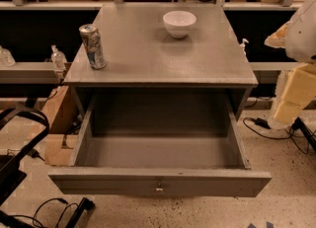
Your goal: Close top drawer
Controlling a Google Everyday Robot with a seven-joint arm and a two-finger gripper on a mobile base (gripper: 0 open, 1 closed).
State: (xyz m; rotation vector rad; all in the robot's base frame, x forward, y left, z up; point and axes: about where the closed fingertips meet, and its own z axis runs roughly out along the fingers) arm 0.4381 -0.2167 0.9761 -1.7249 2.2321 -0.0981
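The top drawer [158, 178] of the grey cabinet [148, 54] is pulled far out toward me. Its flat front faces me low in the view, with a small metal knob [159, 188] at its centre. The inside of the drawer [158, 150] is bare. The two lower drawers are hidden beneath it. My gripper [295, 91] shows as pale yellow and white parts at the right edge, beside the cabinet's right side at about the height of its top. It is well apart from the drawer front and holds nothing that I can see.
A drink can [93, 46] stands upright at the front left of the cabinet top, and a white bowl [179, 23] sits at the back centre. A black frame [19, 138] stands at the lower left. Cables [266, 128] lie on the speckled floor.
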